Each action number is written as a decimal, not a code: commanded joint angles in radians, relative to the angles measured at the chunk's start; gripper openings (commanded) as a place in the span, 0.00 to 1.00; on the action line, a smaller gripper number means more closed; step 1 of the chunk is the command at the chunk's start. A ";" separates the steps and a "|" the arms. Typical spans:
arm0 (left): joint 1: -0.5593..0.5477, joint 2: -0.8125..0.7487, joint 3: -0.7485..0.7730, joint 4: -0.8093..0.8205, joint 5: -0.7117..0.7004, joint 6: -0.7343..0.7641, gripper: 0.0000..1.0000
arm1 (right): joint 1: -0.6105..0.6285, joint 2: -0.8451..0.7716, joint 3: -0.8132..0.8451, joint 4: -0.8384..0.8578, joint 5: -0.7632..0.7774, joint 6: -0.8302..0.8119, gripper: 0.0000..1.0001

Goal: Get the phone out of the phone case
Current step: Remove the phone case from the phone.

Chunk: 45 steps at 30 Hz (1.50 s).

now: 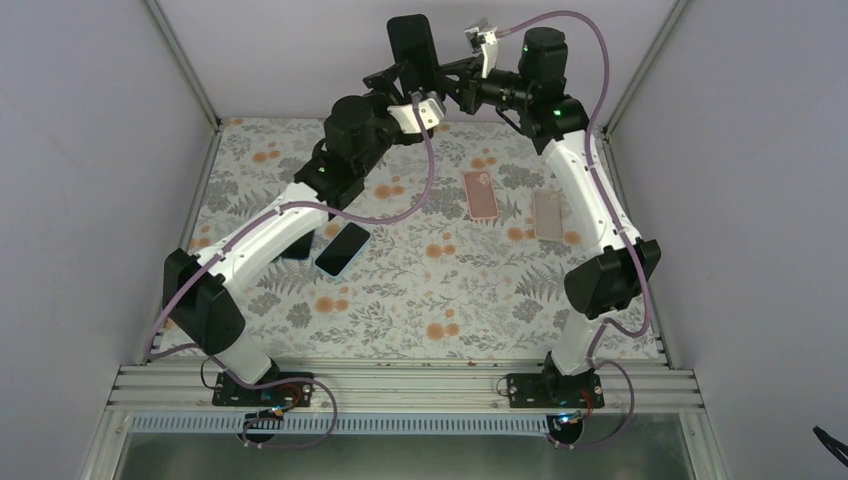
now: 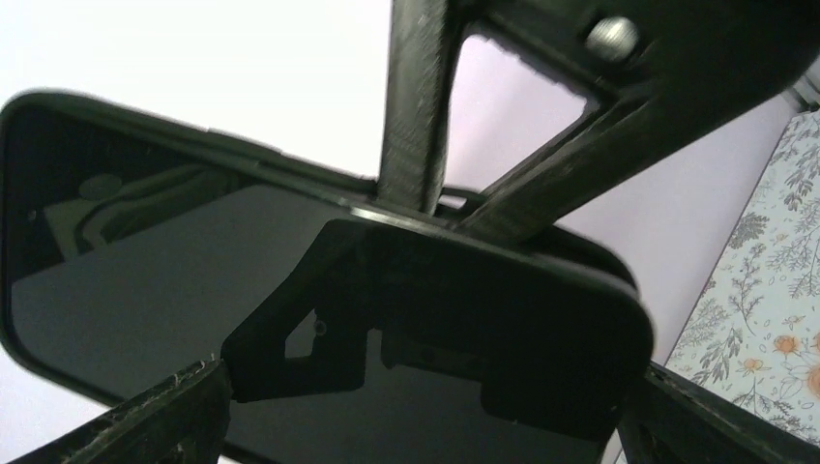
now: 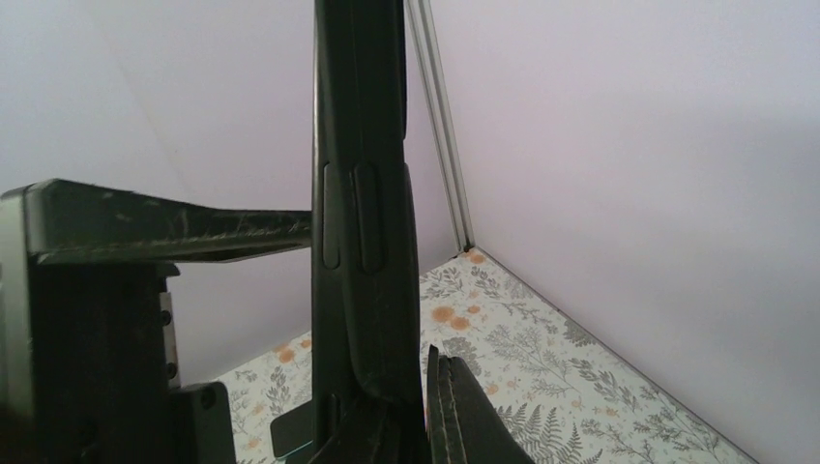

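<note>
Bolted at the near edge of the floral worktop (image 1: 430, 300), the left arm's base (image 1: 262, 388) and the right arm's base (image 1: 548, 388) are seen below both arms, which are raised toward the back wall. A black phone (image 1: 411, 45) is held upright in the air between them, well above the worktop. The dark rim of a phone case (image 2: 145, 121) is visible round its screen. The right hand (image 1: 442, 72) is clamped tight on the phone's edge. The left hand (image 1: 398, 82) is spread wide, its scuffed fingers (image 2: 164, 420) framing the screen from below. A pink case (image 1: 481, 194), a beige rectangle (image 1: 547, 215) and a second dark phone (image 1: 343, 248) are seen lying flat on the worktop.
</note>
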<state>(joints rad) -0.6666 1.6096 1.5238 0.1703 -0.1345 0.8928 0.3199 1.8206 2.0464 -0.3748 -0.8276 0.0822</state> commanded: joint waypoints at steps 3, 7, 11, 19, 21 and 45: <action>0.036 -0.012 0.034 -0.005 0.038 -0.070 0.96 | 0.007 -0.058 -0.003 0.066 -0.037 -0.013 0.03; 0.045 0.005 0.070 -0.037 0.058 -0.112 0.96 | 0.011 -0.055 -0.003 0.069 -0.041 -0.012 0.03; 0.045 0.028 0.111 -0.055 0.079 -0.135 0.96 | 0.019 -0.051 0.001 0.068 -0.040 -0.012 0.03; 0.041 0.070 0.194 -0.105 0.114 -0.184 0.97 | 0.027 -0.036 0.006 0.061 -0.040 -0.021 0.03; 0.039 0.077 0.204 -0.110 0.118 -0.195 0.97 | 0.028 -0.032 0.007 0.061 -0.041 -0.022 0.03; -0.004 0.113 0.264 -0.127 0.074 -0.219 0.96 | 0.033 -0.008 0.034 0.033 -0.039 -0.039 0.03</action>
<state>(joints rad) -0.6613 1.6974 1.7782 -0.0357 -0.0284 0.6544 0.3199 1.8214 2.0529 -0.3603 -0.7826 0.0711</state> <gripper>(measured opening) 0.976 0.059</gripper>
